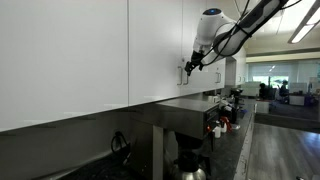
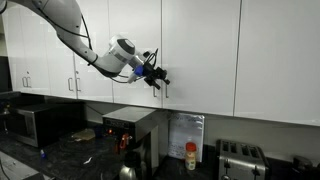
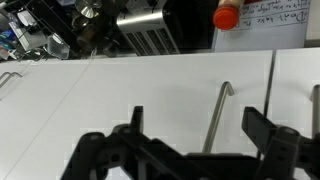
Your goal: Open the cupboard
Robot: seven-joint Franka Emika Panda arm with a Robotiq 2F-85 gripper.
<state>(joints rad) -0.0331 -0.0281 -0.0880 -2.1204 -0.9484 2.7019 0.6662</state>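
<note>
The gripper gapes wide and empty. The cupboard faces it, and its bar handle shows between the jaws, toward three o'clock. Closing off-centre could let the slim bar slip out.

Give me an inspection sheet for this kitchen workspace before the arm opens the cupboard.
Surface: dark counter under the wall cupboards, holding appliances.
Job's things: cupboard shut; its handle shows between the tool's fingers in the wrist view.
Clutter: microwave, steel appliance, toaster, red-capped bottle.
Grippers: tool open, at the handle, not closed on it.
Cables: black ones along the arm; a cord hangs over the counter.
Surroundings: more white doors; office windows beyond.
</note>
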